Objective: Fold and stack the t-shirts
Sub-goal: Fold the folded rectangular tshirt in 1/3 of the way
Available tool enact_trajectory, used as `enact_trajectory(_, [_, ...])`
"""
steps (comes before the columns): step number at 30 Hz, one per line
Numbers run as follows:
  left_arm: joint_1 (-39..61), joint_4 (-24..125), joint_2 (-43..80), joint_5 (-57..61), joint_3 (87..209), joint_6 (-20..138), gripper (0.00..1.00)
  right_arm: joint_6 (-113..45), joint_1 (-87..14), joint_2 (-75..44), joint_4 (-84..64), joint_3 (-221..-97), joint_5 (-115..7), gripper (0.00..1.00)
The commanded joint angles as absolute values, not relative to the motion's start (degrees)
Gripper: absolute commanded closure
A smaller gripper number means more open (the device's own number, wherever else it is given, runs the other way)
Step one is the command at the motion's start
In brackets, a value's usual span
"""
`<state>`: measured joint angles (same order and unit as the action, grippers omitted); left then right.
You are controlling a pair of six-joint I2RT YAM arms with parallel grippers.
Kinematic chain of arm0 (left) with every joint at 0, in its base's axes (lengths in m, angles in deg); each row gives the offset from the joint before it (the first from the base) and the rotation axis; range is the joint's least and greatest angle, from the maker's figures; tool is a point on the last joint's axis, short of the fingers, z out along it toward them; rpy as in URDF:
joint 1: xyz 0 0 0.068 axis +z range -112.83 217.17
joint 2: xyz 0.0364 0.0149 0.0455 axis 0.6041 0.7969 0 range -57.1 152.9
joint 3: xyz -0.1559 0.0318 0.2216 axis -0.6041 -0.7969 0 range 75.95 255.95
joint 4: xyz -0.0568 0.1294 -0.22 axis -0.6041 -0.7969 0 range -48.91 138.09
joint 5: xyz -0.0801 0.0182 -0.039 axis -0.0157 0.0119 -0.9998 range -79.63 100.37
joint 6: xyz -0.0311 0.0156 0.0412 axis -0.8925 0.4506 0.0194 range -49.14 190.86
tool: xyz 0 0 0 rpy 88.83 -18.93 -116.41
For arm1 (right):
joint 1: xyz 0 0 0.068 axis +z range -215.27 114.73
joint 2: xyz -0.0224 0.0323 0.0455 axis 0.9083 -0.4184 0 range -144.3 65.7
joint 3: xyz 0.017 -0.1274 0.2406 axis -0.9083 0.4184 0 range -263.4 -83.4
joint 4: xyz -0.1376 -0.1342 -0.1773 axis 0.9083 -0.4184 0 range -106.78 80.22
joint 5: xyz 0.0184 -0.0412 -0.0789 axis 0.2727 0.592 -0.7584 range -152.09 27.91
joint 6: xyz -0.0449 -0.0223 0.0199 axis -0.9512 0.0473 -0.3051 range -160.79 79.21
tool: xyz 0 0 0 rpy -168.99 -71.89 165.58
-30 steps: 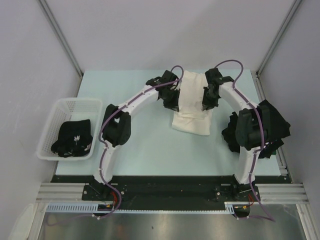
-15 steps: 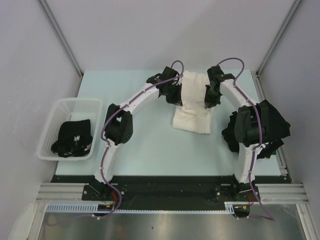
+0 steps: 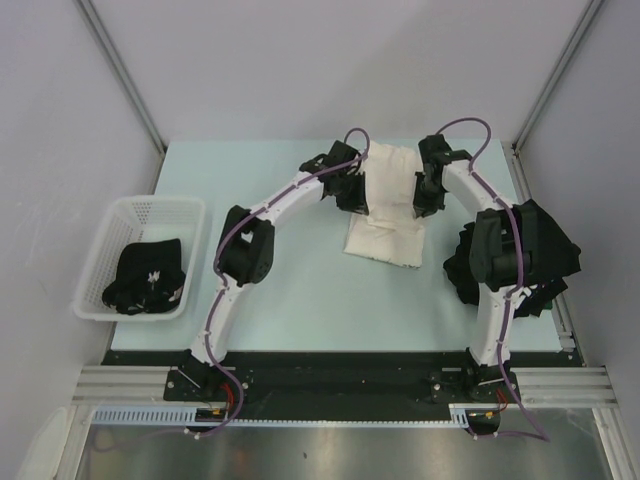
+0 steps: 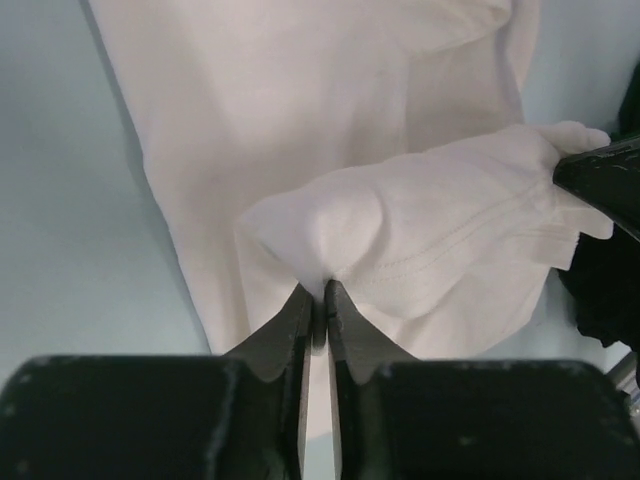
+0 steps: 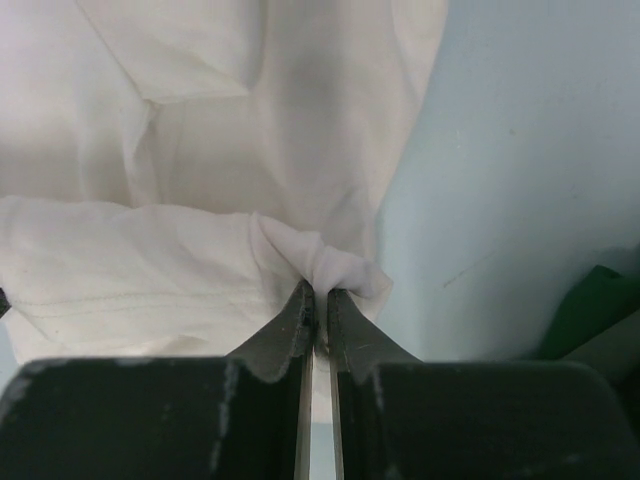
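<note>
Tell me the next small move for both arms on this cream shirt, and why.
Probably open both and lift clear: the left jaws and right jaws each pinch a hem corner of the cream t-shirt; that hem lies doubled over the shirt's body, so the fold looks laid.

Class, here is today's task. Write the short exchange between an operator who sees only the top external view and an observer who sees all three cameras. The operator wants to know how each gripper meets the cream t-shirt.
Operator: From above, the cream t-shirt lies between both wrists, which hide the fingers. Is the left side gripped?
Observer: Yes. The left wrist view shows the left gripper pinched on a raised fold of cloth that has a stitched hem running across it.
Operator: And the right side?
Observer: The right wrist view shows the right gripper pinched on a small bunch of cloth at the shirt's edge, with bare table just beside it.
</note>
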<state>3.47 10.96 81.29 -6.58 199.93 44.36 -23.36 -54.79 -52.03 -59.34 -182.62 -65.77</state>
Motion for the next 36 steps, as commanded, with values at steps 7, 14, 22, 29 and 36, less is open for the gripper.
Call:
enact_trajectory(7, [4.9, 16.3, 78.7, -2.5, 199.4, 45.8, 0.66, -26.7, -55.7, -53.8, -57.0, -185.0, -72.1, 0.59])
enact_trajectory(14, [5.0, 16.4, 72.5, -1.1, 192.8, 46.4, 0.62, -27.9, -55.7, -50.8, -57.2, -187.6, -76.1, 0.52])
enact_trajectory(22, [4.9, 20.1, 59.3, -1.7, 174.2, 46.5, 0.62, -26.8, -51.9, -42.6, -60.0, -186.9, -76.3, 0.52])
enact_trajectory(29, [3.7, 21.8, 52.6, -2.5, 165.3, 46.3, 0.62, -23.7, -46.6, -35.4, -60.4, -178.8, -76.5, 0.92])
enact_trajectory(36, [2.7, 20.5, 45.9, -2.4, 160.5, 46.7, 0.62, -20.4, -43.2, -33.7, -57.7, -168.8, -76.9, 1.00])
